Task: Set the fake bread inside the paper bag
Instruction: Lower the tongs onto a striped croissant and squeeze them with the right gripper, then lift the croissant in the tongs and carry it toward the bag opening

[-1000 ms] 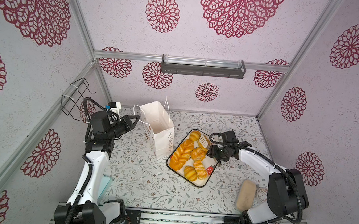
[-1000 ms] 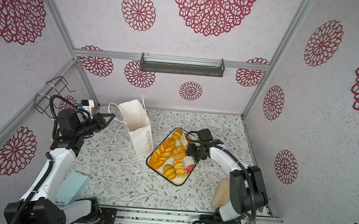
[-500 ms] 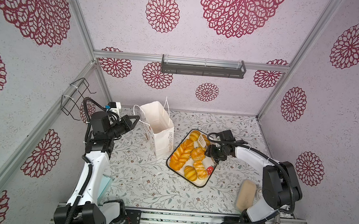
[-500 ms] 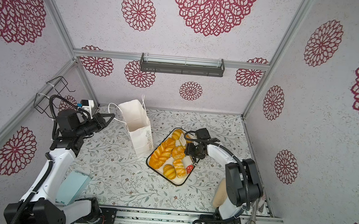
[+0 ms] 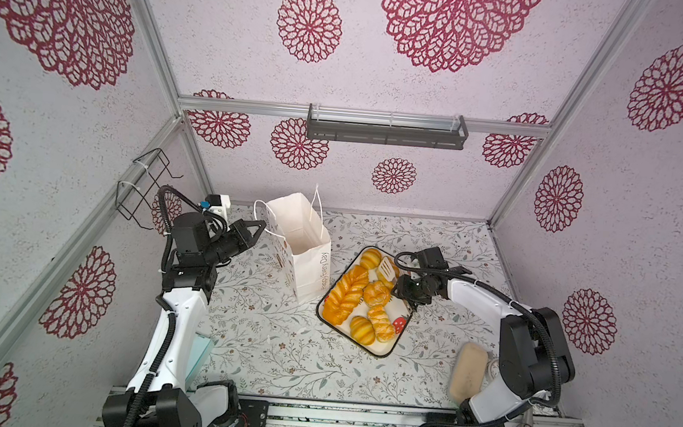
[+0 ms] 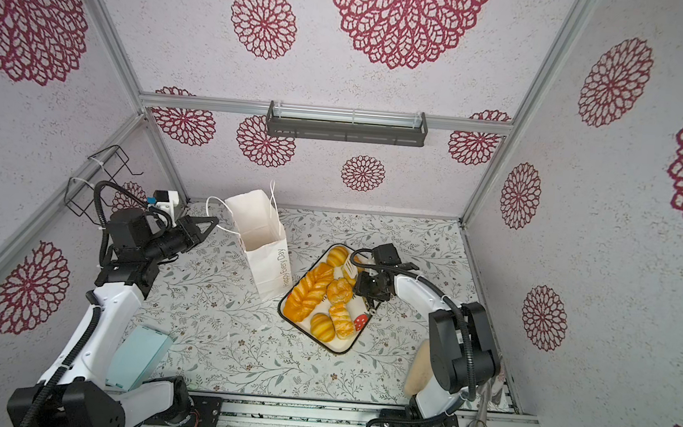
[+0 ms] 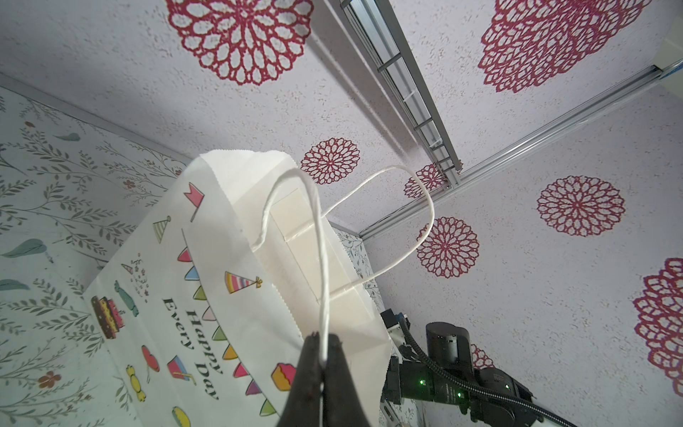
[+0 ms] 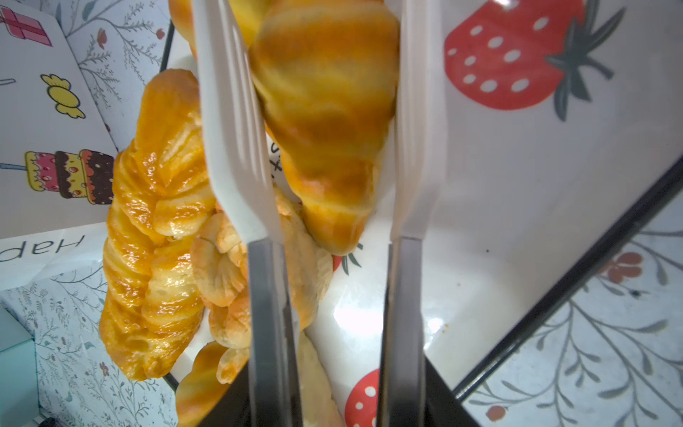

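Observation:
The white paper bag (image 5: 303,253) (image 6: 264,250) (image 7: 207,295) stands open at the left of the tray. My left gripper (image 5: 263,226) (image 6: 216,220) (image 7: 324,344) is shut on one of its cord handles (image 7: 318,229). Several pieces of glossy fake bread lie on the strawberry-print tray (image 5: 379,353) (image 6: 337,349) (image 8: 517,185), among them a braided loaf (image 5: 343,296) (image 6: 308,293) (image 8: 148,240). My right gripper (image 5: 402,288) (image 8: 334,369) squeezes white tongs (image 5: 387,268) (image 6: 350,270) (image 8: 236,148). The tongs' blades press both sides of a croissant (image 8: 325,111) over the tray.
A pale beige block (image 5: 466,376) (image 6: 417,372) leans by the right arm's base. A pale blue box (image 5: 199,353) (image 6: 137,355) lies near the left arm's base. A wire rack (image 5: 142,186) hangs on the left wall, a dark shelf (image 5: 386,128) on the back wall.
My right arm has shifted a little left over the tray, and the tongs have narrowed onto the croissant. The left arm and the bag have stayed put.

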You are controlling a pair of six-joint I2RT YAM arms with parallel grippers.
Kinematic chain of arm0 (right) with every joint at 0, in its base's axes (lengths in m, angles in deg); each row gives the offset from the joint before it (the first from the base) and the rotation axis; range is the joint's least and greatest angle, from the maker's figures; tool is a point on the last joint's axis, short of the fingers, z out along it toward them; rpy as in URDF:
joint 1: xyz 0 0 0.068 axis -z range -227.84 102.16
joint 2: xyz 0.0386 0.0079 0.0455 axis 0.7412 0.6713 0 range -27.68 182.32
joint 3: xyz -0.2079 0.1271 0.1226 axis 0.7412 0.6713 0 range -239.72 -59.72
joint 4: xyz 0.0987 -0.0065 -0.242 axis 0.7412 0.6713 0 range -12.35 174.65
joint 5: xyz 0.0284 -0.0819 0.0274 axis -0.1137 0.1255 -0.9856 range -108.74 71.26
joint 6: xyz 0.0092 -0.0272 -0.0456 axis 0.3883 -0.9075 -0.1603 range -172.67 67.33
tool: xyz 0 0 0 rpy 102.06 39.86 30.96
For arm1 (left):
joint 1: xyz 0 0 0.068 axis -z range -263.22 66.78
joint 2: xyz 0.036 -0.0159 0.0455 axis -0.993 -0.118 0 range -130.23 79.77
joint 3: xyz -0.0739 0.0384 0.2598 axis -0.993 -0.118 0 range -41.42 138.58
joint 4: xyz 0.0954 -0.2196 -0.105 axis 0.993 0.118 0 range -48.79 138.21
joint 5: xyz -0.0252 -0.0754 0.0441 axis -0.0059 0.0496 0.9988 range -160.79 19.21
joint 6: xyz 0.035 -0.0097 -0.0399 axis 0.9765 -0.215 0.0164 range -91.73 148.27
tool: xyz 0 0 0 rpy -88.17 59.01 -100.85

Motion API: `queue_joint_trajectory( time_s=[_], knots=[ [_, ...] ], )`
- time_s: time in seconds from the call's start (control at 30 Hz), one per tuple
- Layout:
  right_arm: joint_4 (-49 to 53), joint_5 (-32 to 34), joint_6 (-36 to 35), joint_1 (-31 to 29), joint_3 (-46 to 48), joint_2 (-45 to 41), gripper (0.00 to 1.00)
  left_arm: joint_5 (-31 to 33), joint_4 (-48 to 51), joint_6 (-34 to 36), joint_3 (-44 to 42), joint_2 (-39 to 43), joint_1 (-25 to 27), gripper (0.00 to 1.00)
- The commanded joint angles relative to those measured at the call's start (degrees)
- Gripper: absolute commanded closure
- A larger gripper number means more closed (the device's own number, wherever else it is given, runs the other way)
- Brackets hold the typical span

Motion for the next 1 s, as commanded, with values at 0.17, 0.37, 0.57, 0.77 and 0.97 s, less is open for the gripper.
queue_joint_trajectory(
  time_s=[0.17,0.37,0.57,0.77,0.97],
  knots=[
    [1.12,1.30,-0.25,1.06,-2.89,-4.31,0.61,-0.07,-0.16,0.68,0.93,0.94,0.04,1.00],
    [2.13,1.06,-0.62,2.44,-2.89,-7.33,0.62,-0.17,-0.46,0.29,0.86,0.71,0.04,1.00],
    [3.02,0.74,-1.13,2.52,-2.80,-9.90,0.62,-0.26,-0.88,0.11,0.84,0.48,0.10,1.00],
    [3.59,-0.82,-0.79,2.52,-3.92,-11.59,0.62,-0.37,-1.61,-0.57,0.75,0.24,0.05,1.00],
    [2.17,-4.09,-0.44,2.34,-4.90,-14.16,0.62,-0.55,-1.78,-0.63,0.60,0.39,0.08,1.00]
  ],
)
